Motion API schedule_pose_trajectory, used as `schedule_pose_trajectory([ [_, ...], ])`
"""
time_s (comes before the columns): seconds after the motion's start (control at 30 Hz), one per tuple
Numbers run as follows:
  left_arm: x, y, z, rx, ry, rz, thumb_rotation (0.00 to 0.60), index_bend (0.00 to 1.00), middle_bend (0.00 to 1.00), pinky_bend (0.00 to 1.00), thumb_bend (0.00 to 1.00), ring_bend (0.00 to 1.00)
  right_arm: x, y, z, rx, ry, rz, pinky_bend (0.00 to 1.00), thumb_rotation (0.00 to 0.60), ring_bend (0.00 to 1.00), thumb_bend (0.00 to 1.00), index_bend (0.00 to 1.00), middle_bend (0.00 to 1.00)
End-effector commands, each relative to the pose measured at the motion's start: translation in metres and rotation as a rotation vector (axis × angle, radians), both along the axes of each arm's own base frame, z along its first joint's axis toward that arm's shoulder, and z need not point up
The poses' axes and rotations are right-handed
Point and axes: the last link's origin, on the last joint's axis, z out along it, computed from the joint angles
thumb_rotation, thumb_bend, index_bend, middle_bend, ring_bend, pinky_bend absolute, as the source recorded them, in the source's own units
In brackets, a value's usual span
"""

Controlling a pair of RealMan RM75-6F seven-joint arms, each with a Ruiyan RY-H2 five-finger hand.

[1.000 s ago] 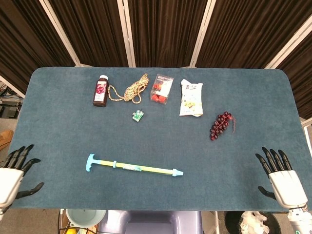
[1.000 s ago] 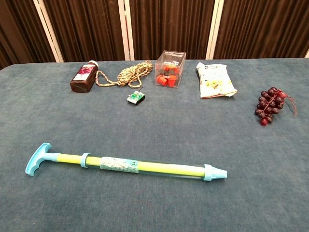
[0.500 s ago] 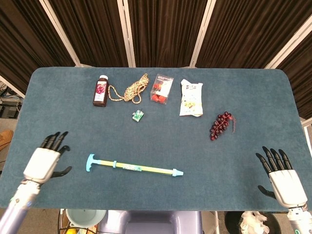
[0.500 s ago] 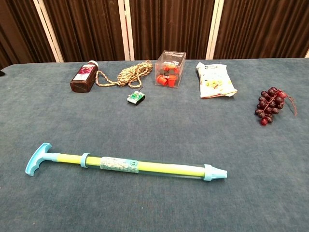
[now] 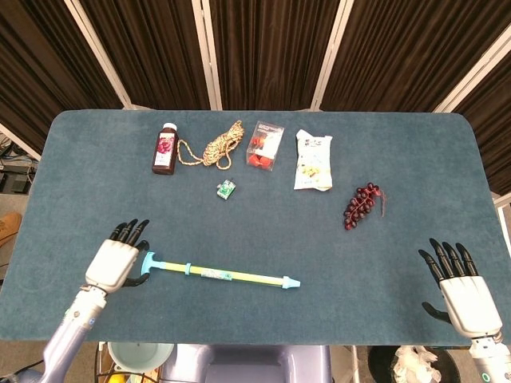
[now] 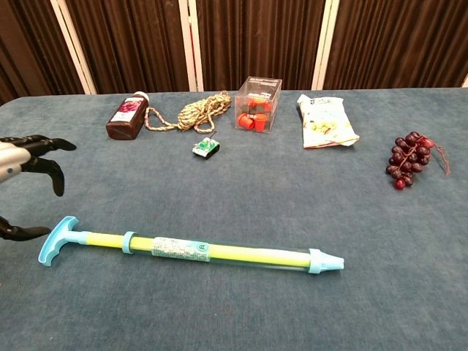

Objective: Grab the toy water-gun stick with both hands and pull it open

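Since the earlier frames our left hand [image 5: 114, 261] has swung in from the table's left edge and now hovers just beside the T-handle of the toy water-gun stick [image 5: 219, 274], fingers spread apart and holding nothing; in the chest view [image 6: 22, 164] its dark fingertips hang above and just left of that handle, and we cannot tell whether the thumb touches it. Our right hand [image 5: 461, 289] has not shifted: it sits well to the right of the stick, at the near right corner of the blue table [image 5: 399, 255], fingers fanned apart and empty. The stick lies flat and closed on the near part of the table, handle to the left, blue nozzle to the right. Beyond the stick, along the far side, we see a dark bottle [image 5: 164, 148], a coiled rope [image 5: 215, 146], a clear box of red pieces [image 5: 265, 144] and a snack bag [image 5: 313, 160]. A small green item [image 5: 227, 190] lies between the stick and the rope. Plastic grapes [image 5: 363, 203] sit beyond the stick's nozzle end, to its right.
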Motion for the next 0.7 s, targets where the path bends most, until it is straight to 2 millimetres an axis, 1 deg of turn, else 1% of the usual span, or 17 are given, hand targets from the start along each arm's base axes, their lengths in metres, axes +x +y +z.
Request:
schedule_pose_trajectory([
  [0.03,0.002,0.004,-0.012,-0.007,0.013,-0.001,0.6,0.38,0.03,0.12,0.21,0.0,0.0,-0.001,-0.001,0.002,0.0,-0.001,0.0,0.6,0.0,0.14,0.13,0.0],
  [0.3,0.005,0.012,-0.037,-0.025,0.032,0.008,0.6,0.38,0.03,0.12,0.21,0.0,-0.001,-0.002,-0.002,0.005,0.003,-0.001,0.0,0.6,0.0,0.14,0.14,0.0],
  [0.7,0.013,0.017,-0.058,-0.047,0.035,0.017,0.6,0.44,0.03,0.12,0.25,0.0,-0.002,-0.005,-0.004,0.009,-0.005,-0.011,0.0,0.6,0.0,0.14,0.14,0.0],
])
